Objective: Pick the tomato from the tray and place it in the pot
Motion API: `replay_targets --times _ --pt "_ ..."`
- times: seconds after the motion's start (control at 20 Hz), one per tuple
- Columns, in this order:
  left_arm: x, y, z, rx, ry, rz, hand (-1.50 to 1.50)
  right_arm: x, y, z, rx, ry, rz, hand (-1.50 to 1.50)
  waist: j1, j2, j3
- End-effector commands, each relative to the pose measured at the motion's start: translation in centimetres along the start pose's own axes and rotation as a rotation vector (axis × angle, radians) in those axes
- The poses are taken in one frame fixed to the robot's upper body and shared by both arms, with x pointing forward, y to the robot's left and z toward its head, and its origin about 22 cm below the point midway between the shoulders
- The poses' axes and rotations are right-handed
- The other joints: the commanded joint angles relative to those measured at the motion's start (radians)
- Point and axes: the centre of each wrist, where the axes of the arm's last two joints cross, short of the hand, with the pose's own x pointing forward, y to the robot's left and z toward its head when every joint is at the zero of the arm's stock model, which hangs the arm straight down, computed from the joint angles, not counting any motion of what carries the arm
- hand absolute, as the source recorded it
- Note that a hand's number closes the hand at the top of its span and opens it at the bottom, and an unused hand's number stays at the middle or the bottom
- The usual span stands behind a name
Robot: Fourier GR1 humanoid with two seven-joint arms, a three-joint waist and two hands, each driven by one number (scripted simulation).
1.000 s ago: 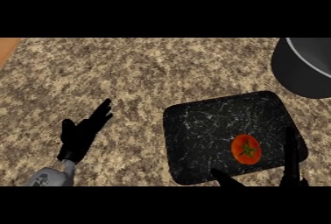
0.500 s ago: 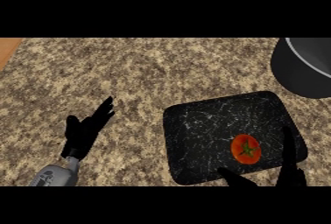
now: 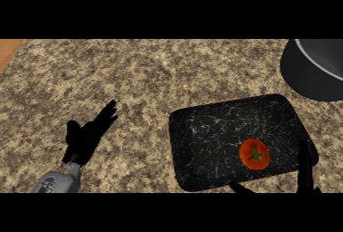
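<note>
Tomato lies in the near right part of the dark speckled tray, its green stalk facing up; being round, it has no long axis to speak of. Just nearer and right of it, the right hand shows straight fingers flanking the fruit, grasping nothing. It is by far the closer hand. The left hand rests released at the left, well apart. The pot stands far right, beyond the tray.

A kitchen: a speckled granite counter bearing a dark pot and black tray.
</note>
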Motion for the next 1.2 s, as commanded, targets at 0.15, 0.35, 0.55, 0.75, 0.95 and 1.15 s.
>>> replay_targets --times 0.15,0.35,0.55,0.75,0.95,1.15 --pt "0.3 0.6 -0.7 0.000 0.035 0.014 0.00 -1.6 0.4 -1.4 0.027 -0.076 -0.184 -1.50 -0.002 0.004 -0.002" --pt "-1.5 1.1 1.3 0.006 0.033 -0.003 0.00 -4.0 1.1 -1.0 0.033 -0.054 -0.251 -1.50 0.002 0.003 -0.002" --pt "-0.1 -0.3 0.6 0.008 0.026 0.003 0.00 -5.4 2.0 -1.8 0.037 -0.053 -0.310 -1.50 0.002 0.003 -0.002" --pt "0.3 0.1 1.0 -0.012 0.023 -0.002 0.00 -7.3 3.5 -3.7 0.070 -0.026 -0.364 -1.50 0.004 0.003 -0.002" --pt "-0.6 -0.4 0.2 -0.021 0.032 -0.009 0.00 -9.7 5.4 -4.5 0.110 -0.103 -0.137 1.50 0.013 0.006 -0.003" --pt "-0.4 1.2 0.4 -0.002 0.011 -0.007 0.00 -10.3 7.5 -5.7 0.098 -0.103 -0.272 1.50 0.009 0.006 -0.002"
